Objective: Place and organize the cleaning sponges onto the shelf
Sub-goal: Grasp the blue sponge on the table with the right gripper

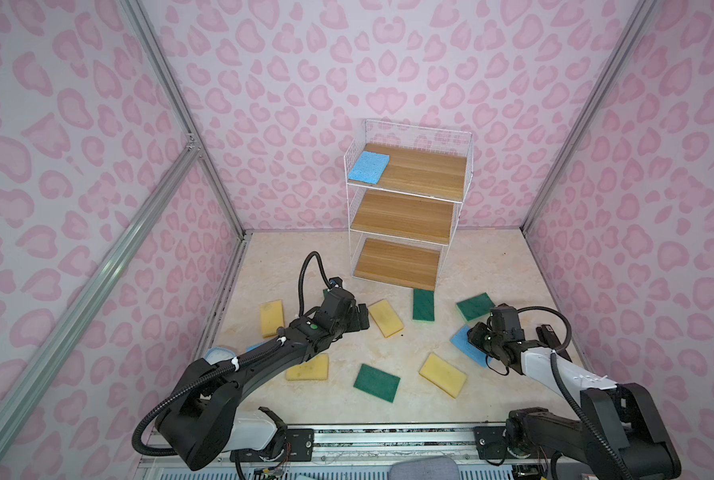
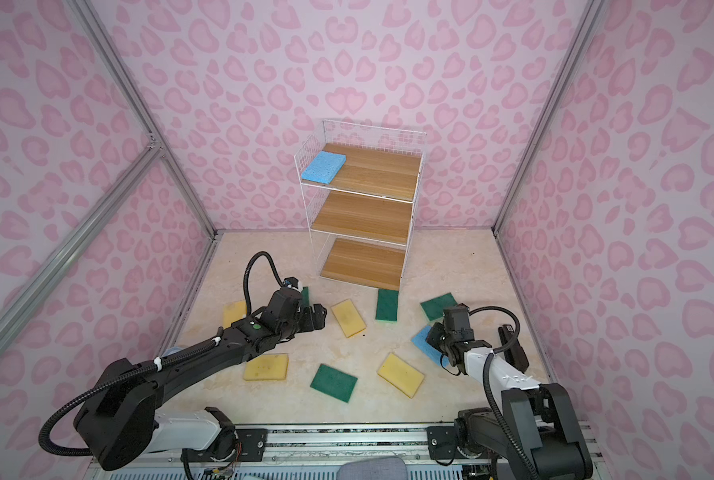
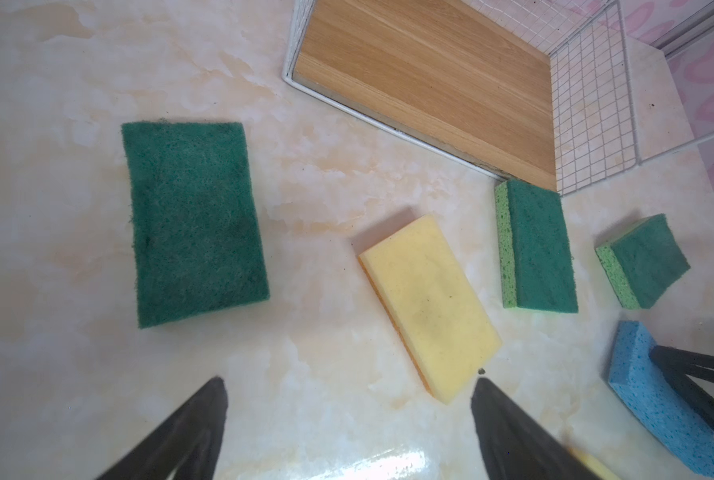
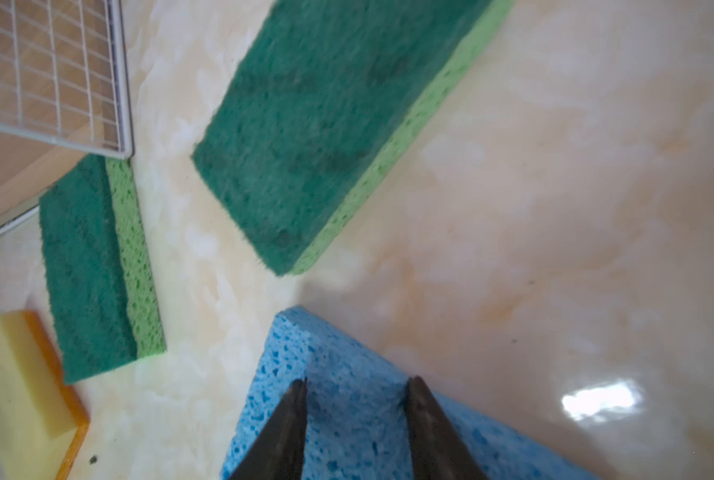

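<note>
The white wire shelf (image 1: 405,220) (image 2: 361,220) stands at the back with one blue sponge (image 1: 368,166) on its top board. My right gripper (image 4: 357,384) (image 1: 473,336) is closing on another blue sponge (image 4: 347,365) (image 1: 465,347) (image 3: 654,399), still on the table. My left gripper (image 3: 349,382) (image 1: 363,318) hangs open over bare table between a dark green sponge (image 3: 197,224) and a yellow sponge (image 3: 430,307) (image 1: 385,318). Several more yellow and green sponges lie scattered on the table in both top views.
Green sponges (image 1: 423,305) (image 1: 475,306) lie just in front of the shelf's bottom board. Another green sponge (image 1: 376,382) and yellow sponges (image 1: 443,375) (image 1: 307,368) (image 1: 272,318) lie nearer the front. A black object (image 1: 548,336) sits by the right wall.
</note>
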### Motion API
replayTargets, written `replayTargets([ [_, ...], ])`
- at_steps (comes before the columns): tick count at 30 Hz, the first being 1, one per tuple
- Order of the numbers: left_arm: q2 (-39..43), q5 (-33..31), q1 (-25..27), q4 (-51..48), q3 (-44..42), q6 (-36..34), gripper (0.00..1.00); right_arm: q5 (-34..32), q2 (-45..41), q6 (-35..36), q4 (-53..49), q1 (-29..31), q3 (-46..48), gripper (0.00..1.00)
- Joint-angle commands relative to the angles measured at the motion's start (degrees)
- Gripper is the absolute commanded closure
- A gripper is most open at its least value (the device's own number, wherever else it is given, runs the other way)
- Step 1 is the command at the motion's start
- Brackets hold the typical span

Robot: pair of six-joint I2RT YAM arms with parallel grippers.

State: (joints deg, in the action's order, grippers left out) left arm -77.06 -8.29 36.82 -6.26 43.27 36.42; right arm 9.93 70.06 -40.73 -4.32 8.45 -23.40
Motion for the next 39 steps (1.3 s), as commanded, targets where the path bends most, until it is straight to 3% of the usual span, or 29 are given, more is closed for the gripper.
replayTargets([
  [1, 1.2, 0.6, 0.0, -1.2, 0.7, -1.0, 0.07, 2.9, 0.3, 0.4, -3.6, 2.0, -0.9, 0.72],
  [11, 6.6, 5.2, -0.1, -2.8, 1.1, -0.7, 0.12, 2.2, -4.6, 3.9, -7.2, 7.4, -5.1, 0.92],
  [20, 10.7, 19.1, -3.1, -1.3, 3.4, 2.1, 0.3, 1.3, -5.3, 7.9, -9.9, 16.9, -14.2, 0.96],
  [24, 11.3, 26.1, -5.1, 0.3, 4.3, 3.5, 0.32, 1.2, -2.6, 10.2, -11.8, 21.1, -19.7, 0.97],
  [28, 10.9, 28.7, -5.3, 0.7, 5.5, 3.3, 0.32, 1.8, -0.2, 10.8, -11.7, 23.1, -23.0, 0.97],
  [29, 10.7, 28.8, -5.4, 0.6, 5.4, 3.4, 0.32, 1.2, 0.6, 11.0, -13.1, 23.1, -24.3, 0.92],
  [32, 10.4, 28.8, -5.4, 0.8, 4.5, 3.5, 0.32, -3.7, 2.1, 11.2, -21.6, 22.4, -27.9, 0.58],
  [33, 10.4, 28.7, -5.3, 0.9, 4.1, 3.4, 0.32, -4.1, 1.9, 11.1, -23.2, 21.6, -27.9, 0.52],
  [36, 9.6, 27.6, -5.2, 0.6, 3.1, 2.4, 0.32, -2.1, -2.1, 9.8, -25.0, 16.4, -24.1, 0.41],
  [39, 8.2, 27.1, -5.0, 1.2, 2.3, 1.9, 0.32, -0.2, -8.1, 7.7, -24.2, 10.2, -17.2, 0.38],
])
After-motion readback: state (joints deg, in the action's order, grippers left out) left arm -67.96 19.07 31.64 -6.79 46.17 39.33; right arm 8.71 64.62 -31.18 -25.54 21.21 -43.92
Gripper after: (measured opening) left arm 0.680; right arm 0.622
